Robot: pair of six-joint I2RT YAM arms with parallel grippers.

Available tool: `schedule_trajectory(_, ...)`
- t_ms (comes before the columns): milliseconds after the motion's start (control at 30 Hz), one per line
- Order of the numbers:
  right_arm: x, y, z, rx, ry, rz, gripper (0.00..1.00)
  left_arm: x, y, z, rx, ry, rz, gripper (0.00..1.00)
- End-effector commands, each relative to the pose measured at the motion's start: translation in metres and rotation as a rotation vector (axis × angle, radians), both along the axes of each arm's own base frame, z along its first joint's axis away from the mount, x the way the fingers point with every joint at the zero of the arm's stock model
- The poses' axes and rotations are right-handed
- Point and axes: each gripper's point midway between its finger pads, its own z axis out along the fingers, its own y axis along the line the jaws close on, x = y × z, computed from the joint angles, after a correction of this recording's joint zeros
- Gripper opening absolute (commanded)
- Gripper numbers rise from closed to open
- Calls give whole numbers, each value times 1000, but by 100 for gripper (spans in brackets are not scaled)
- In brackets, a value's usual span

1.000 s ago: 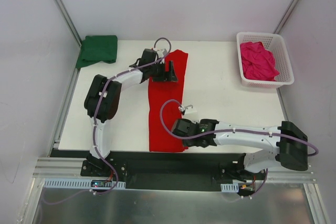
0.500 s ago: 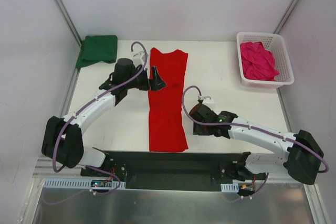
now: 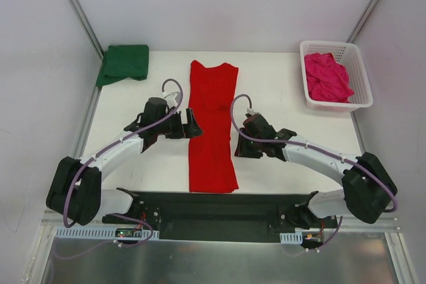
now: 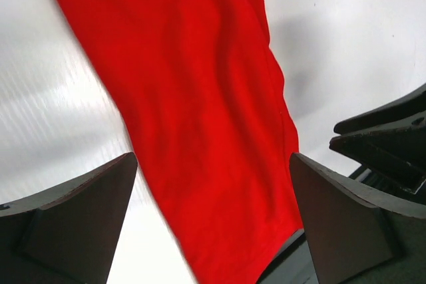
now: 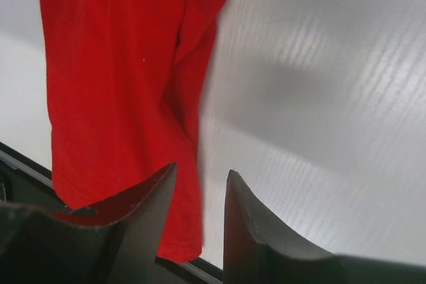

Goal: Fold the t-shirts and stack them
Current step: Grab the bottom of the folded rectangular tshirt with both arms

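Now red shirt [image 3: 212, 128] lies lengthwise, frame centre. Left claw [image 3: 194, 126] released wide by its left edge; right claw [image 3: 239, 146] slightly parted, empty, by right edge. Green shirt [image 3: 124, 62] upper left; pink shirt [image 3: 326, 76] in basket [image 3: 333, 44].

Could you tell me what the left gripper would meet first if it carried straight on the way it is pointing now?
The red t-shirt: the left gripper, jaws wide open, points at the long edge nearest it. Height is unclear, so it might pass just above the cloth.
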Motion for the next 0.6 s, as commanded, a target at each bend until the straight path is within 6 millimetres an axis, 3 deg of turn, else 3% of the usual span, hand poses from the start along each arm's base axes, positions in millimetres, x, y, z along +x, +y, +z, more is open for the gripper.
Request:
schedule_trajectory(0,-11,14,4,102,23,42,40,-13,0,8,-44,-13,14,99)
schedule_trajectory(200,-39,4,-4,144,67,48,43,-53,-16,-16,-23,118,-26,99)
schedule_trajectory(300,-34,-2,6,125,-5,43,44,-65,-26,-17,-13,116,-53,99)
schedule_trajectory(400,-14,-6,22,65,-83,40,35,-64,-31,-13,-6,96,-54,99)
schedule_trajectory(467,-3,3,34,75,-98,62,22,-61,-34,-11,-4,87,-65,99)
schedule_trajectory(533,7,8,34,56,-101,77,6,-60,-39,-7,-12,77,-86,88)
schedule_trajectory(567,12,13,38,64,-114,82,3,-61,-41,-5,-17,65,-99,81)
